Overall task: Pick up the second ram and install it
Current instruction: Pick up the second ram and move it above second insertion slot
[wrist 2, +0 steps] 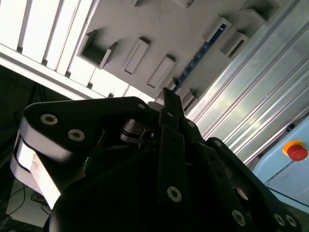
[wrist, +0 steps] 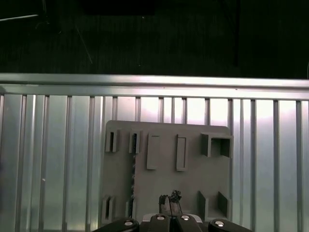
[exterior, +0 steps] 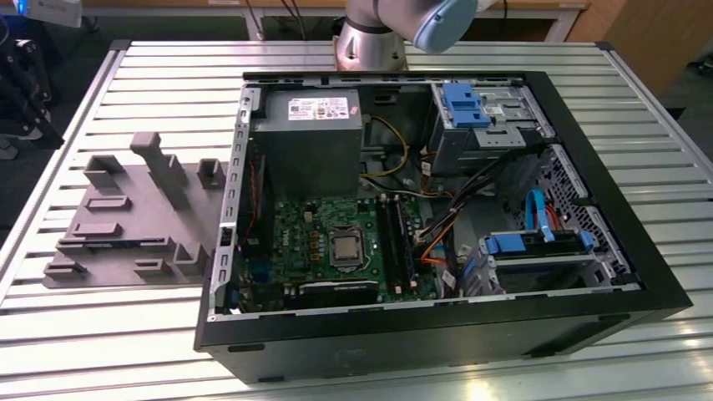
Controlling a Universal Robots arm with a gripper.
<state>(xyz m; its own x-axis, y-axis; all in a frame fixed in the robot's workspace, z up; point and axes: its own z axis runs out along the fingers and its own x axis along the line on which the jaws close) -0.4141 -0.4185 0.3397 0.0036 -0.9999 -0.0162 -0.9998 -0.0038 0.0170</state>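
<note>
Slatted table point(wrist 2: 251, 96): second ram point(wrist 2: 197, 59) near pincer point(wrist 2: 170, 99)

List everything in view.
slatted metal table: one, silver, under everything
open desktop computer case: one, black, on the table
green motherboard: one, inside the case
grey power supply box: one, inside the case
blue plastic drive brackets: two, inside the case
grey moulded parts holder: one, on the table, the exterior view's left
blue-green circuit-board memory stick: one, on edge in a holder slot
robot arm: one, grey and blue, by the case's power-supply end
gripper: one, black, facing the holder, apart from it
</note>
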